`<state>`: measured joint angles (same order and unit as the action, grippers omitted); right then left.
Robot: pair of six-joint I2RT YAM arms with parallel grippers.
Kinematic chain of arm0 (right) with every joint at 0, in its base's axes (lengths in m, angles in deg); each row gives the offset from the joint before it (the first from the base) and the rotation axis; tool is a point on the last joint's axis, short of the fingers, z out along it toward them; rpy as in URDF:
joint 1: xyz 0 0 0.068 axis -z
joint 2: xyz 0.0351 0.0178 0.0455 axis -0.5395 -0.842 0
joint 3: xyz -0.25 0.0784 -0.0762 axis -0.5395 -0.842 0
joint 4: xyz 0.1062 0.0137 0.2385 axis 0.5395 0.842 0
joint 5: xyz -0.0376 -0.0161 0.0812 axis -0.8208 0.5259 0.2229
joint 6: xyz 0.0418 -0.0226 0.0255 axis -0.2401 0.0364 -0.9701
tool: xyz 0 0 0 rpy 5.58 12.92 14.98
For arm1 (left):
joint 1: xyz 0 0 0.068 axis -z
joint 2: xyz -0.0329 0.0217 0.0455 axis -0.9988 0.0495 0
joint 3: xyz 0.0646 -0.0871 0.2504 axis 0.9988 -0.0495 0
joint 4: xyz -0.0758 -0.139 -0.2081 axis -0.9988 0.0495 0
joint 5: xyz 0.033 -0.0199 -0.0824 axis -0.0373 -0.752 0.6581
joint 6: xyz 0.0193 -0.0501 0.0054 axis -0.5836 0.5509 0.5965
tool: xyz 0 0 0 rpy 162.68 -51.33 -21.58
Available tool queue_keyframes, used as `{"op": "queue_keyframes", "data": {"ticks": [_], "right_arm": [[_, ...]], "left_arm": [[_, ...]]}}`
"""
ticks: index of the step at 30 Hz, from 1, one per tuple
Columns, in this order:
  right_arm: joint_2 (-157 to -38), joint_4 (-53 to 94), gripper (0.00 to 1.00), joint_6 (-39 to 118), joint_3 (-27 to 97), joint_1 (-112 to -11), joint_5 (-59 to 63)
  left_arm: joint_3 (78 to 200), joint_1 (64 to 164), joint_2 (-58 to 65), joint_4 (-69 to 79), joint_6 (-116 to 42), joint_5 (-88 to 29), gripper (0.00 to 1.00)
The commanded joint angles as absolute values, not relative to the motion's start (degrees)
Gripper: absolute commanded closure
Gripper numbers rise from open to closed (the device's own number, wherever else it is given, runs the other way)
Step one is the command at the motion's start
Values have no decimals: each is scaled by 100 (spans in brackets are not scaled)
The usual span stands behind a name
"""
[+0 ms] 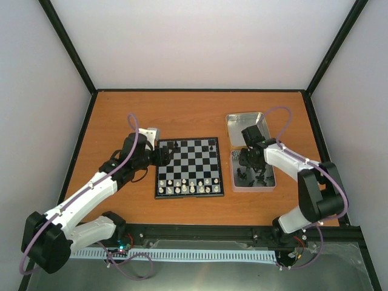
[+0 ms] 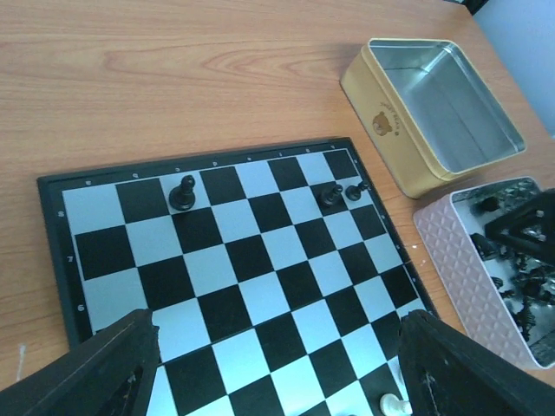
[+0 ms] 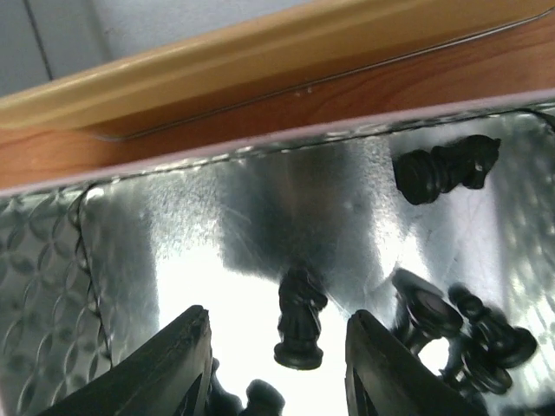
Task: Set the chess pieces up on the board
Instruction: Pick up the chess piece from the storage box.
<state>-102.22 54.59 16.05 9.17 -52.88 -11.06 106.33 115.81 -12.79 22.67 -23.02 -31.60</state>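
The board (image 1: 189, 165) lies mid-table, with three black chess pieces on its two far rows: one (image 2: 182, 192) to the left and two (image 2: 330, 195) close together at the right. My left gripper (image 2: 277, 368) hovers over the board's left side, open, with only bare squares between its fingers (image 2: 95, 373). My right gripper (image 3: 277, 364) is down inside the tin (image 1: 268, 180) of loose black pieces. It is open, its fingers (image 3: 169, 368) on either side of a lying black piece (image 3: 299, 325) with a gap on both sides.
White pieces (image 1: 188, 185) fill the board's two near rows. An empty gold-sided tin (image 2: 438, 108) sits beyond the pieces tin. More black pieces (image 3: 442, 169) lie around in the tin, some (image 3: 473, 334) close by my right finger.
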Motion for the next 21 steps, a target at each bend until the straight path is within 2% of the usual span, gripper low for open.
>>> {"op": "queue_keyframes", "data": {"ticks": [1, 7, 15, 21], "right_arm": [[-10648, 5413, 57, 1677, 1210, -5242, -1175], [-10800, 5379, 60, 1626, 1053, -5238, -1093], [-10769, 5384, 58, 1563, 703, -5251, -1282], [-10844, 5257, 73, 1548, 677, -5251, -1222]], "left_arm": [[10510, 11538, -1353, 1823, -2099, -2875, 24], [10393, 11538, -1368, 1643, -2040, -2681, 24], [10437, 11537, -1244, 1529, -2018, -2594, 24], [10454, 11537, -1140, 1502, -1998, -2522, 25]]}}
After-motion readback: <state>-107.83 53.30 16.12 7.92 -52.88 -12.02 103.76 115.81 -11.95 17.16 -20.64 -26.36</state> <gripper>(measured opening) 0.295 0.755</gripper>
